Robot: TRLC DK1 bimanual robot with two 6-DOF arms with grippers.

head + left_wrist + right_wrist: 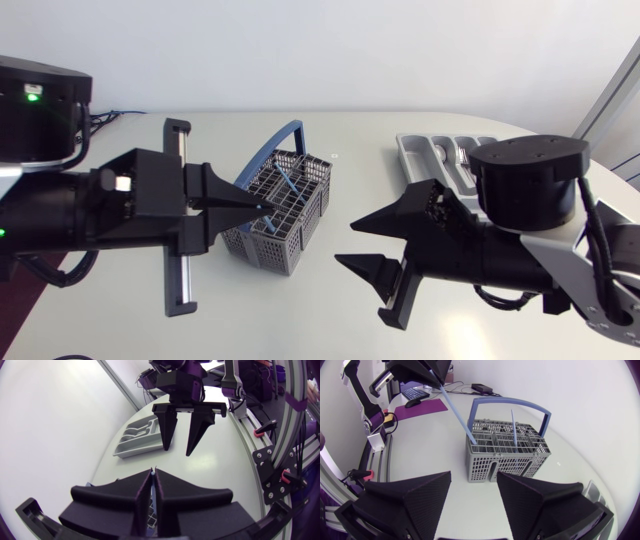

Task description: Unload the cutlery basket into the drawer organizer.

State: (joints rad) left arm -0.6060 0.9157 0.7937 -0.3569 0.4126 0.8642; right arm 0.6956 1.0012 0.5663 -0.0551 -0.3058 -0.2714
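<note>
The left hand [258, 208] has its two wedge fingers pressed together, pinching the top end of a long light-blue utensil [454, 407]. The utensil slants down from the hand, and its lower end sits inside a corner compartment of the cutlery basket [290, 238]. From the left wrist view the fingertips of this hand [154, 474] meet with only a sliver of the utensil showing between them. The hand hovers over the left side of the basket, just beside its blue carry handle [287, 130], which arches upright over the grid. A second light-blue utensil [513, 425] stands nearly upright in a compartment further along the basket. The right hand [372, 245] is spread wide and holds nothing. It hangs above the bench [300, 310] just right of the basket, its fingers pointing towards it, and touches nothing. In its own wrist view the basket's grey mesh wall lies straight ahead of the gap between its fingers [420, 495]. The grey drawer organizer [412, 152] lies on the far right of the bench, behind the right arm, which covers part of it. It is well apart from the basket.
</note>
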